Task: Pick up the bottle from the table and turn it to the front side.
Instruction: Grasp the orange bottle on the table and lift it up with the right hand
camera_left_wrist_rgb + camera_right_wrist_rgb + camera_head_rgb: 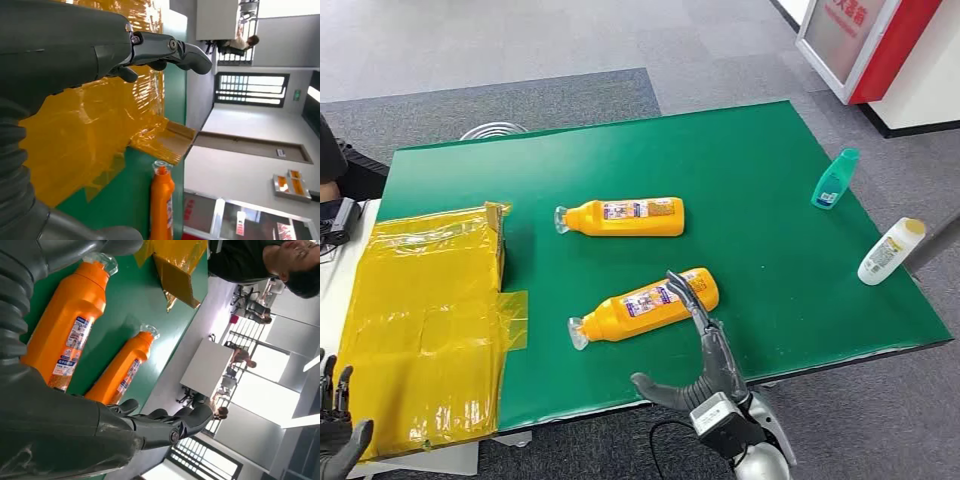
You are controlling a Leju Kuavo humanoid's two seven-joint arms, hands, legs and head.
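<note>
Bottle [644,305] nearest you lies flat on green tabletop [773,220], long axis running L-R, cap end toward yellow box [426,320]. Right hand [697,350] hangs over its base end, fingers spread, holding nothing. Left hand [335,420] far off by box, also empty afaict. So right arm's the one; come down across the axis.

The right robot hand [701,365] reaches forward with fingers spread, while the left robot hand [336,425] hangs low, empty.

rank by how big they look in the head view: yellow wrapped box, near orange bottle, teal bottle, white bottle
1. yellow wrapped box
2. near orange bottle
3. white bottle
4. teal bottle
The last two look close, and the teal one lies farther away, so that order is unsure.
</note>
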